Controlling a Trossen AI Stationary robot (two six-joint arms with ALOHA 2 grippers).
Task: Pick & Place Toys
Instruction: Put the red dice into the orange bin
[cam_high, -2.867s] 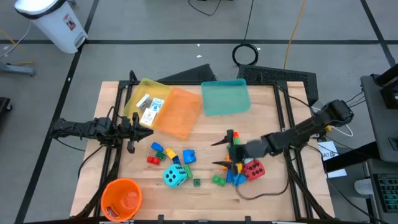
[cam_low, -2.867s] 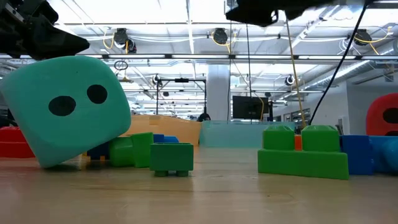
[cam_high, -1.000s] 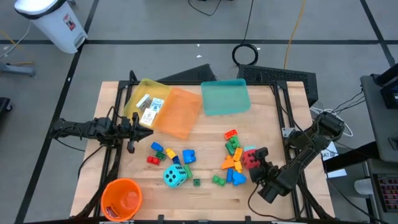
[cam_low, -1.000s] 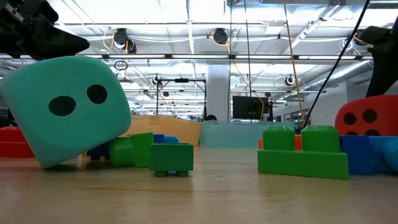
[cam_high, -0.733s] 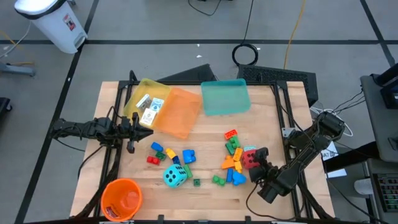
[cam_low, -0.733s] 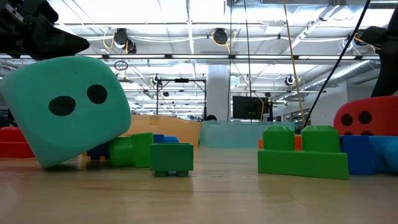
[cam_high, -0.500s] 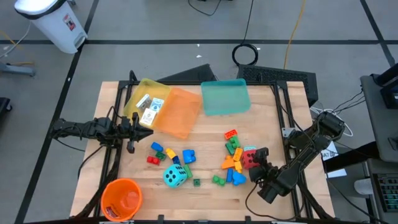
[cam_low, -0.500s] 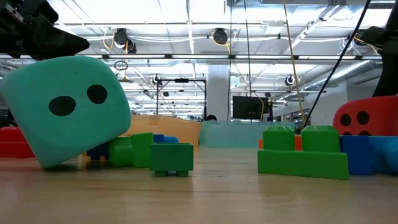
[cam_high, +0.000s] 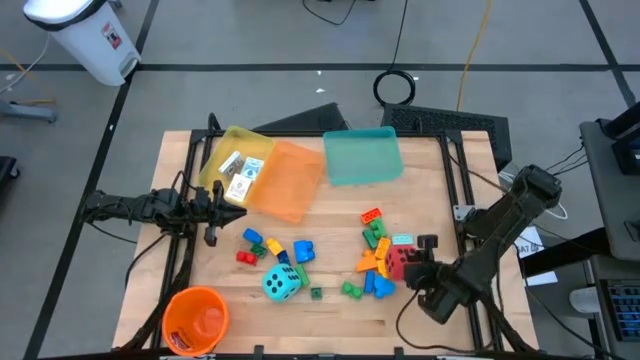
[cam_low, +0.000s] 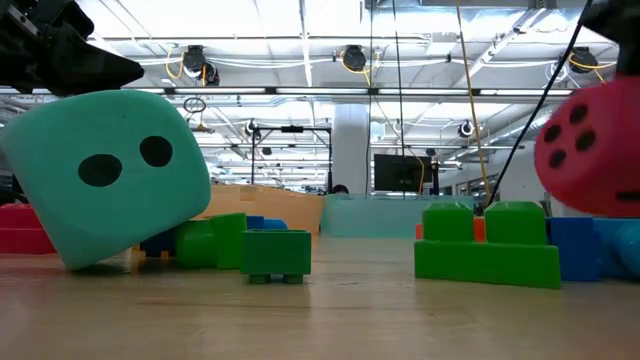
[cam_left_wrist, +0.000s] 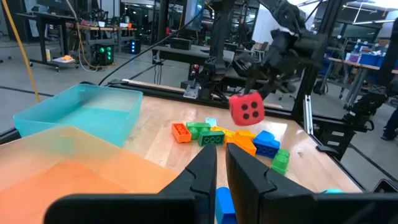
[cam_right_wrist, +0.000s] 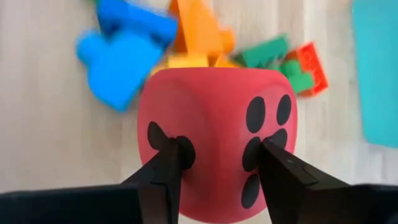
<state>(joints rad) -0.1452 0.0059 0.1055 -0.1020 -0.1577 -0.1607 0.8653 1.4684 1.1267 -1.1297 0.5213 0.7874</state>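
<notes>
R claw pinching red die, fingers on opp faces; die off the counter, above brick pile. R arm bent low at counter's R edge. L claw pressed together, arm level, well apart.

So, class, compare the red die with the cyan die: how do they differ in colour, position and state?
1. The red die is red; the cyan die is cyan.
2. The red die hangs above the table; the cyan die rests on it.
3. The right claw grips the red die; nothing holds the cyan die.
Both have dark pips and are larger than the bricks around them.
</notes>
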